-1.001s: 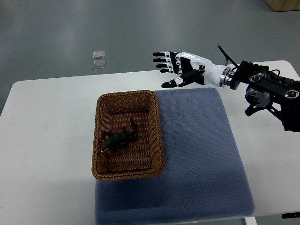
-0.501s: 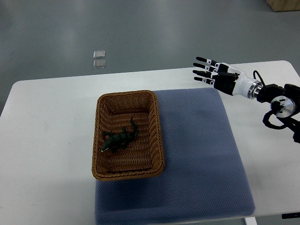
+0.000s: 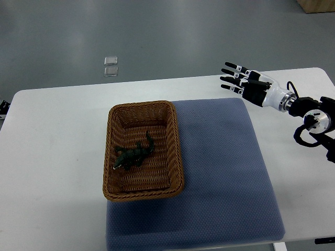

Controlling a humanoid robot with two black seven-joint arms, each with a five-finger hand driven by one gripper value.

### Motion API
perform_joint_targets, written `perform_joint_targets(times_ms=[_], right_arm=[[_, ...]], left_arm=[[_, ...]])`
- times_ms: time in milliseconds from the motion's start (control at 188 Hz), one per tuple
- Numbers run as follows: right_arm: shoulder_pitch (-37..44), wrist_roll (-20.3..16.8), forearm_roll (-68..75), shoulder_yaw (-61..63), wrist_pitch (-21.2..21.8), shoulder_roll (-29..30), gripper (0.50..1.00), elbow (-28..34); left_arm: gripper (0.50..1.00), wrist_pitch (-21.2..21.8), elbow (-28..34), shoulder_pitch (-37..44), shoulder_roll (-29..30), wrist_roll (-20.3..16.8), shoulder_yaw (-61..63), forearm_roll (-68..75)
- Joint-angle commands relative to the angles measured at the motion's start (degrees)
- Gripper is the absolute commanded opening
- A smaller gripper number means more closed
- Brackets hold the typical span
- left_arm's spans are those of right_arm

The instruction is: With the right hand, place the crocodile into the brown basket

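A dark green toy crocodile point(image 3: 134, 156) lies inside the brown wicker basket point(image 3: 173, 142), near its middle, head toward the lower left. My right hand point(image 3: 238, 79) hovers over the table's far right part, well away from the basket, with its fingers spread and nothing in them. Its arm point(image 3: 309, 116) comes in from the right edge. The left arm shows only as a small dark bit point(image 3: 2, 106) at the left edge.
The basket rests almost wholly on a blue-grey mat point(image 3: 225, 172) that covers the middle and right of the white table point(image 3: 52, 172). Two small clear squares point(image 3: 110, 66) lie on the floor beyond the table's far edge.
My right hand has pulled back to the right from above the mat's far edge toward the table's right end, staying open. The crocodile and basket have not moved.
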Motion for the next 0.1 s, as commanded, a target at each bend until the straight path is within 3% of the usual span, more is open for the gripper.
perform_joint_targets(times_ms=[0, 91], right_arm=[[-0.1, 0.1, 0.0, 0.0, 0.1, 0.1, 0.928, 0.0], [-0.2, 0.2, 0.0, 0.0, 0.3, 0.1, 0.928, 0.0]], left_arm=[[1.0, 0.0, 0.0, 0.0, 0.0, 0.0, 0.0, 0.0], [1.0, 0.0, 0.0, 0.0, 0.0, 0.0, 0.0, 0.0]])
